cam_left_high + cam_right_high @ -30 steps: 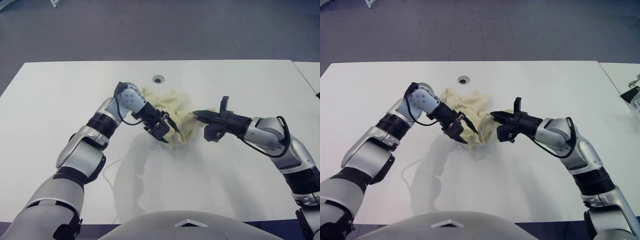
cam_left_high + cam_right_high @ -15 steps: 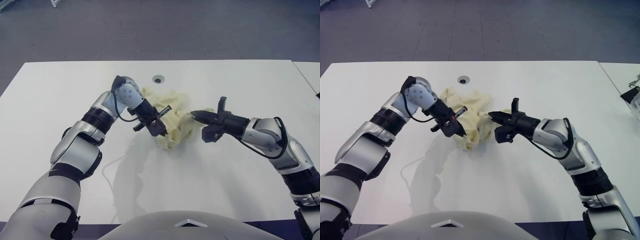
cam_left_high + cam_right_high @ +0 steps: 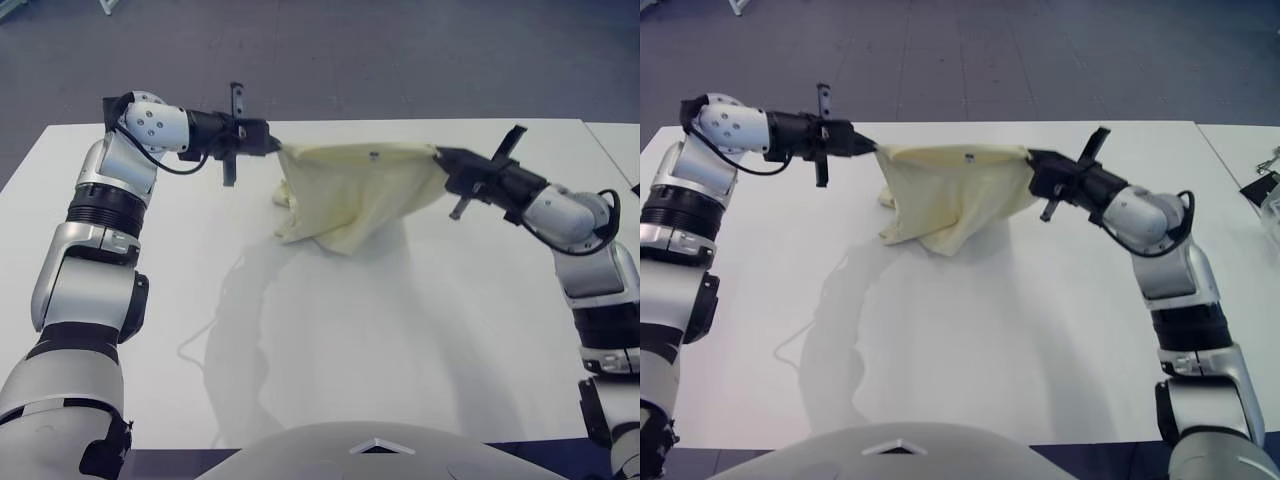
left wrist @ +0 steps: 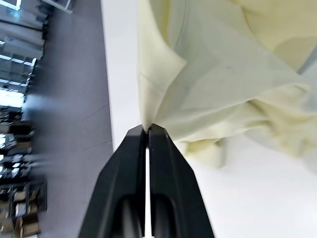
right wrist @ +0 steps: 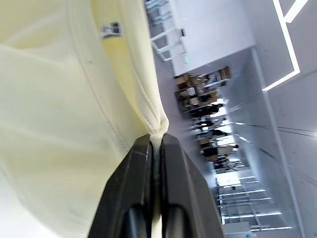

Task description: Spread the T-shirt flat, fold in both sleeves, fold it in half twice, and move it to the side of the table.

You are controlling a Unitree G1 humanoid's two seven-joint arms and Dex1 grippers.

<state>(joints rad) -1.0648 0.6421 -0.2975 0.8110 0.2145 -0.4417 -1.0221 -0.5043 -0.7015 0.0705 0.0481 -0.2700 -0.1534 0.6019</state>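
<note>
The pale yellow T-shirt (image 3: 350, 190) hangs stretched in the air over the far middle of the white table (image 3: 450, 330). Its lower part droops and bunches toward the tabletop. My left gripper (image 3: 272, 146) is shut on the shirt's left top corner, and in the left wrist view its fingers (image 4: 141, 163) pinch a seamed edge of the T-shirt (image 4: 208, 89). My right gripper (image 3: 440, 157) is shut on the right top corner. In the right wrist view its fingers (image 5: 171, 168) clamp a hemmed edge of the T-shirt (image 5: 59, 114) near a small label (image 5: 110, 29).
The table spreads wide and bare in front of the hanging shirt. The thin shadow of my left arm's cable (image 3: 205, 335) lies on the tabletop at the left. A second table's edge (image 3: 615, 140) shows at the far right.
Both grippers have risen and pulled apart, left arm swinging far left, right arm lifting to the right. The shirt went from a crumpled heap on the table to hanging stretched between them.
</note>
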